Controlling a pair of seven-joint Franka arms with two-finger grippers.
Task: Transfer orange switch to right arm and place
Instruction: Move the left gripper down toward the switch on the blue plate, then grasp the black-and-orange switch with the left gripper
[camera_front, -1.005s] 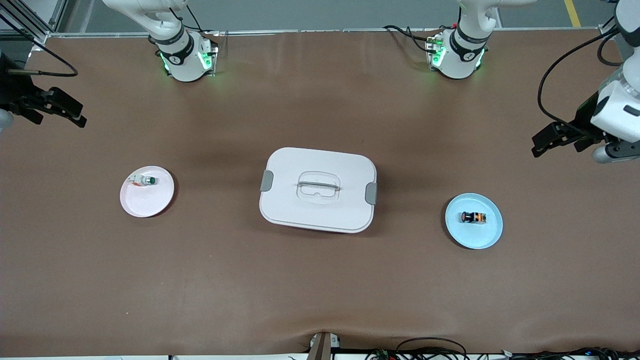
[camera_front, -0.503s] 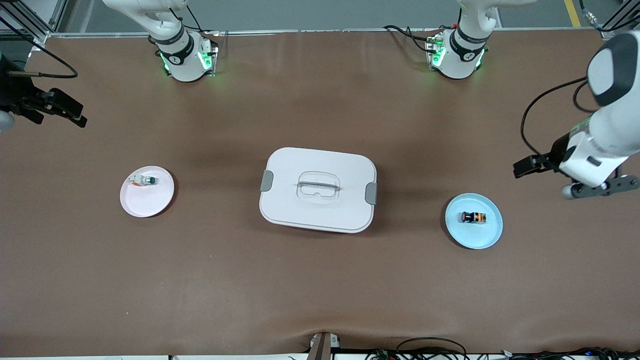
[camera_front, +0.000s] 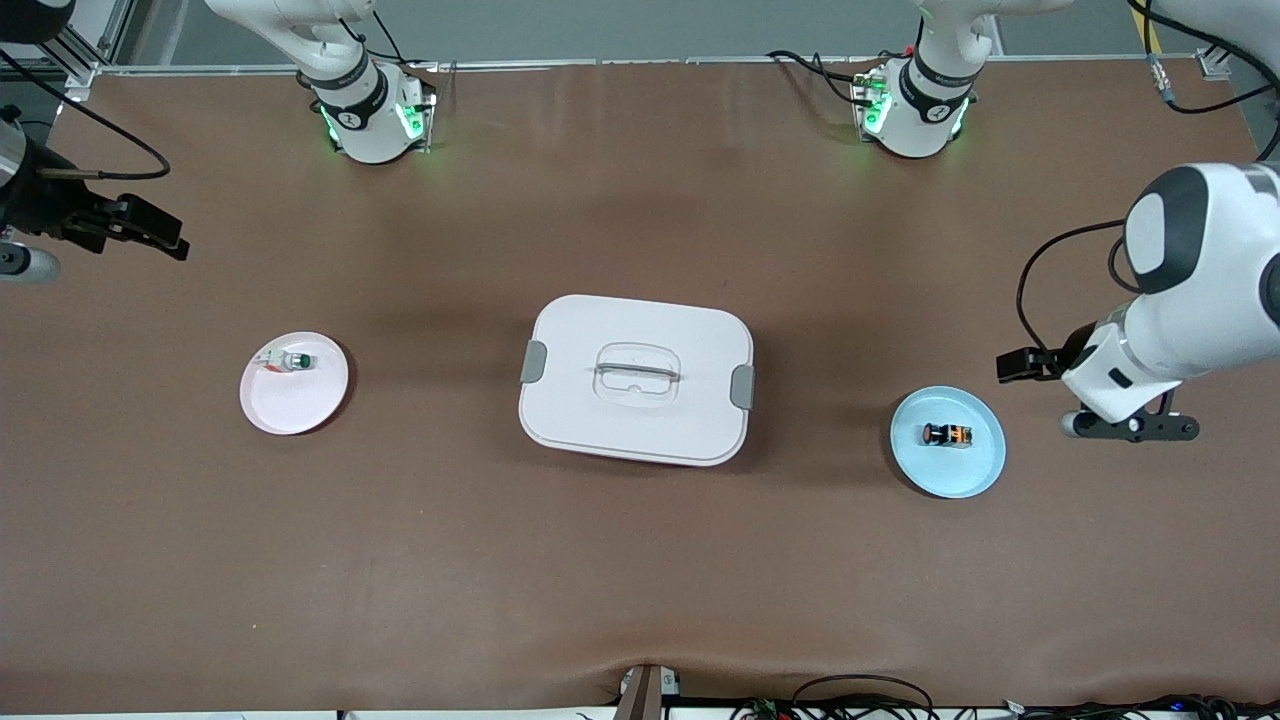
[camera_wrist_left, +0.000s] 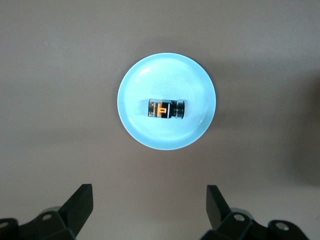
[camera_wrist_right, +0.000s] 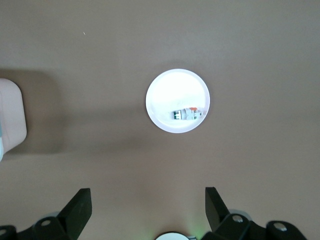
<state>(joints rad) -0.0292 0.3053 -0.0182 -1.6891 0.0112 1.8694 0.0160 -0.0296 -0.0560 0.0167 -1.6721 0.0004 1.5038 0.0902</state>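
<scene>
The orange switch (camera_front: 947, 435) lies on its side in the middle of a light blue plate (camera_front: 975, 475), toward the left arm's end of the counter (camera_front: 640, 580). In the left wrist view the same switch (camera_wrist_left: 166, 109) shows a black body with orange marks facing up and its round cap at one end, alone on the blue plate (camera_wrist_left: 145, 135).

The step in hand reads as the approach to the first pick: nothing is grasped yet. The left gripper (camera_front: 1020, 365) hangs over the bare counter just beside the blue plate, off its rim and not over the switch. Its fingers (camera_wrist_left: 80, 205) stand wide apart, released and empty, with the plate in front of them.

The next move, as I judge it, calls for bringing the left gripper over the plate's middle, lining the fingers across the switch's narrow body instead of along its length, then lowering until the tips straddle it without striking the plate. The part is tiny, so a small offset could push it aside or tip the plate.

The right arm waits at its own end of the counter, the right gripper (camera_front: 150, 232) over bare surface, fingers (camera_wrist_right: 80, 205) spread and empty. Its wrist view looks down on a white plate (camera_wrist_right: 165, 85) holding a white-bodied switch with a green cap (camera_wrist_right: 187, 114), which is not the part wanted. A closed white lidded box (camera_front: 636, 378) sits mid-counter between the two plates.
</scene>
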